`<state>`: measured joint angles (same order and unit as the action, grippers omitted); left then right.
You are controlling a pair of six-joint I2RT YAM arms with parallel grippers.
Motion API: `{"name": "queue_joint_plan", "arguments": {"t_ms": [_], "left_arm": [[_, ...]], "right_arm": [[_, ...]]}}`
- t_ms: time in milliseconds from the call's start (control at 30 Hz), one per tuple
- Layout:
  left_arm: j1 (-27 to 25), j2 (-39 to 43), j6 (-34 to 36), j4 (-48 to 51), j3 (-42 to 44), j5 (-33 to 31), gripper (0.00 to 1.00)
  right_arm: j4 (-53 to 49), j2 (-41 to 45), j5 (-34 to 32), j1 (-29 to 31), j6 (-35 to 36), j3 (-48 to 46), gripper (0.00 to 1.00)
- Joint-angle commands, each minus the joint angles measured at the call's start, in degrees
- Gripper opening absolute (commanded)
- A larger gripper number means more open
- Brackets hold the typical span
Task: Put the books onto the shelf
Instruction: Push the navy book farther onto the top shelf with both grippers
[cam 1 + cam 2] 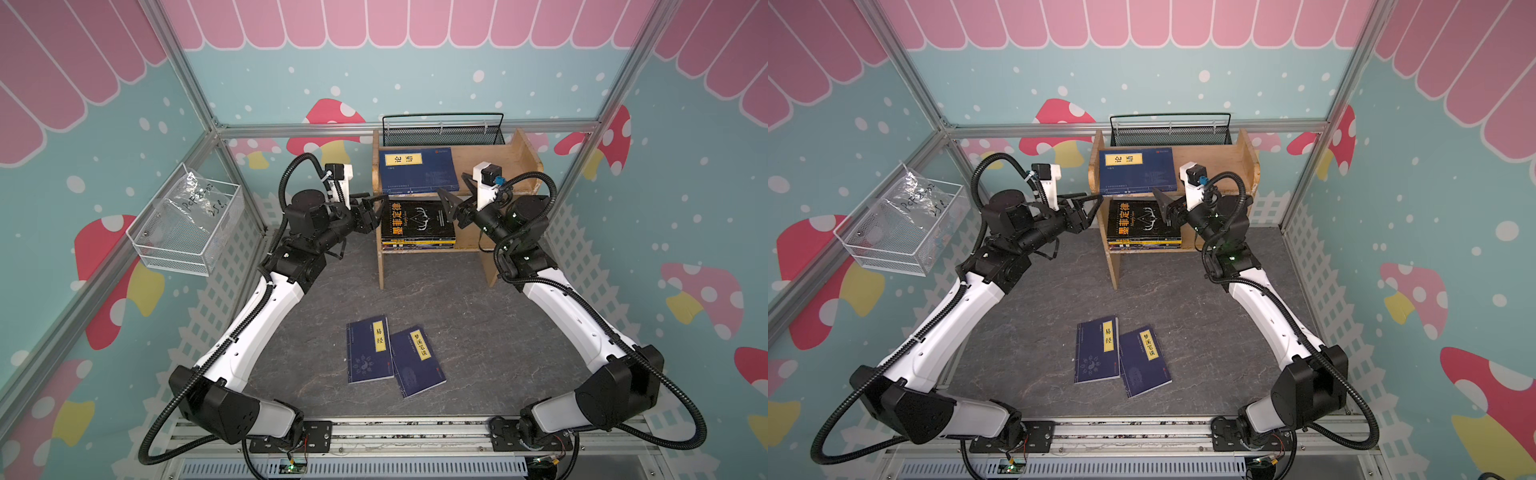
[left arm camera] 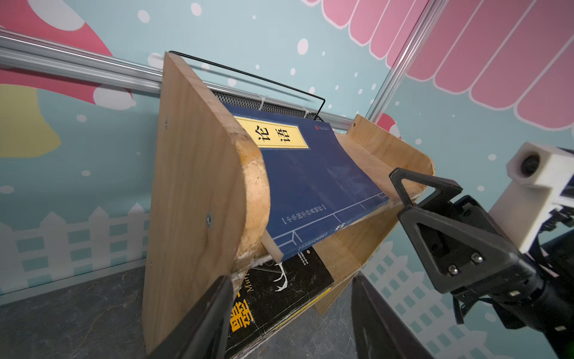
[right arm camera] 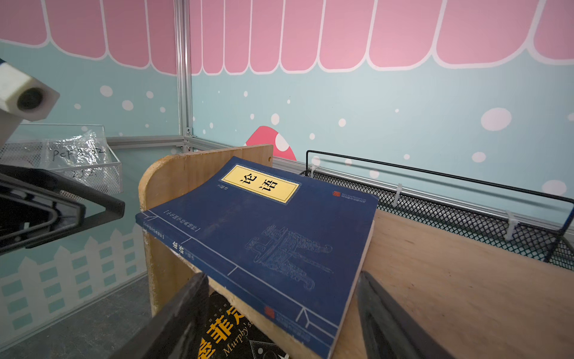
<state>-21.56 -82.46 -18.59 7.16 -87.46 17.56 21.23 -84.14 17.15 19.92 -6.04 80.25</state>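
books sit in three spots: one navy book (image 1: pixel 417 171) lies flat on the shelf's (image 1: pixel 515 158) top tier, a black book (image 1: pixel 417 222) tops a thin stack on its lower tier, and two navy books (image 1: pixel 374 353) lie touching on the counter (image 1: pixel 478 332) in front of the shelf. a black mesh basket (image 1: pixel 442 131) sits behind the shelf. the left pincer (image 1: pixel 374 208) is spread just outside the shelf's left panel; the right pincer (image 1: pixel 451 191) is spread at the shelf's front, beside the top-tier book.

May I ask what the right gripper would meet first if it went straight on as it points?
Probably the navy book on the shelf, upper tier; the right gripper aims at its edge, depth uncertain.
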Motion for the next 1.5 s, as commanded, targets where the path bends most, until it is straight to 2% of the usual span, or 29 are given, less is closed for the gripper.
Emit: {"name": "queue_joint_plan", "arguments": {"t_ms": [0,100,167,267,433,733,967,1300,1467], "left_arm": [[0.3,-0.9,2.9,-1.5,-1.2,3.2,0.62],[0.3,-1.2,2.8,-2.7,-1.1,3.0,0.62],[0.3,-1.4,2.9,-3.0,-1.1,2.8,0.62],[0.3,-1.4,3.0,-3.2,-1.0,3.0,0.62],[0.4,-1.6,3.4,-3.7,-1.3,2.4,0.64],[1.6,-3.4,3.1,-4.5,-3.0,5.7,0.65],[2.8,-4.6,2.6,-4.7,-4.2,6.9,0.65],[4.2,-7.0,3.0,-4.3,-6.0,7.2,0.55],[4.6,-7.6,2.9,-4.9,-6.1,7.4,0.52]], "right_arm": [[-1.1,0.3,-1.5,-0.2,4.9,3.4,0.80],[-7.5,-2.2,1.7,-0.2,5.8,9.2,0.82],[-17.3,-5.6,2.8,-0.3,5.3,16.7,0.82],[-28.4,-9.2,0.5,-0.2,3.2,25.2,0.82],[-36.7,-11.7,0.9,-0.2,0.6,31.7,0.83],[-38.4,-14.2,5.7,-0.3,-0.5,33.2,0.81],[-38.1,-14.6,12.6,0.0,-2.6,31.8,0.74],[-35.9,-12.3,11.8,1.5,-2.7,27.8,0.72],[-35.9,-11.5,9.1,1.5,-0.5,27.2,0.78]]}}
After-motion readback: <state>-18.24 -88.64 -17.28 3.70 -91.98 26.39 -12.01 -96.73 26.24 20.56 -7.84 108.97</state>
